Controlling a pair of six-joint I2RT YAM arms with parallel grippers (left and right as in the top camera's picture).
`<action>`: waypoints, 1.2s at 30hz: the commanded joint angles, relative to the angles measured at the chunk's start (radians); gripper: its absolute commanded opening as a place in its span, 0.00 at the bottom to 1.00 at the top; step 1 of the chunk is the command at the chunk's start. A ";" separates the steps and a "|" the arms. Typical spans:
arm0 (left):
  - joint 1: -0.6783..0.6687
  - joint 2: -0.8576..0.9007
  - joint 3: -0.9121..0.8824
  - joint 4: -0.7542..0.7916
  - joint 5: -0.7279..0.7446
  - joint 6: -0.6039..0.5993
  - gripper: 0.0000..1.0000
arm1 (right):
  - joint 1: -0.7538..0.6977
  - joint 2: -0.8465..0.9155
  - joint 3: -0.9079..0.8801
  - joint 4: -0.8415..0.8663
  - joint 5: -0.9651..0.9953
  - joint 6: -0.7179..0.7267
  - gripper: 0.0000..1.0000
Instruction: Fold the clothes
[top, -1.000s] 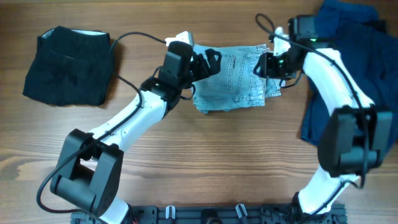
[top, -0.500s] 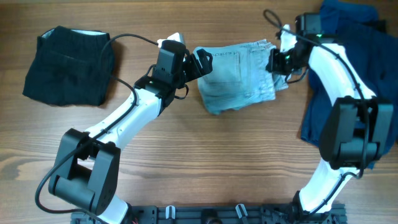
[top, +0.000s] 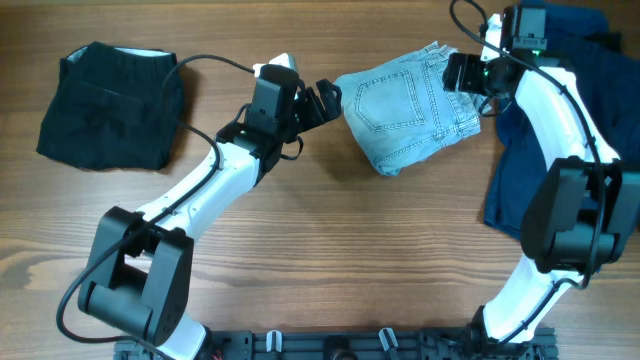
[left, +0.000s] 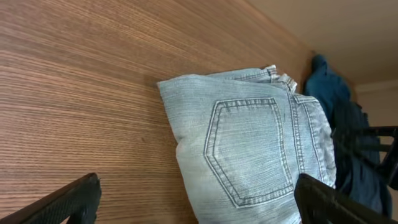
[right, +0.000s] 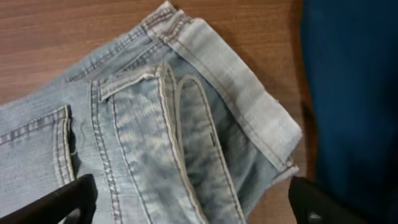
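A folded pair of light blue jeans (top: 410, 105) lies on the wooden table at the back centre-right, back pocket up. My left gripper (top: 325, 98) is open just left of the jeans; in the left wrist view (left: 196, 202) its fingers are spread wide with the jeans (left: 249, 149) lying ahead of them. My right gripper (top: 462, 75) is open over the jeans' right edge. In the right wrist view (right: 189, 199) its fingers straddle the waistband and hem folds (right: 186, 124) without closing on them.
A folded black garment (top: 110, 105) lies at the back left. A pile of navy blue clothes (top: 570, 130) covers the right side, close to the jeans, and also shows in the right wrist view (right: 354, 81). Bare wood table (top: 330, 230) lies in front.
The jeans slid right and toward the back and turned. My right gripper moved right and back with them. My left gripper drew back left and now sits off the cloth.
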 joint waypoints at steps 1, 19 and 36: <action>-0.001 0.001 0.006 -0.019 0.040 0.022 1.00 | -0.005 -0.061 0.027 -0.033 -0.068 0.019 1.00; -0.179 0.320 0.006 0.340 0.063 -0.003 0.99 | 0.000 -0.111 0.032 -0.177 -0.217 0.071 1.00; 0.122 0.216 0.006 -0.008 0.125 -0.109 0.04 | 0.019 -0.107 0.032 -0.174 -0.210 0.068 1.00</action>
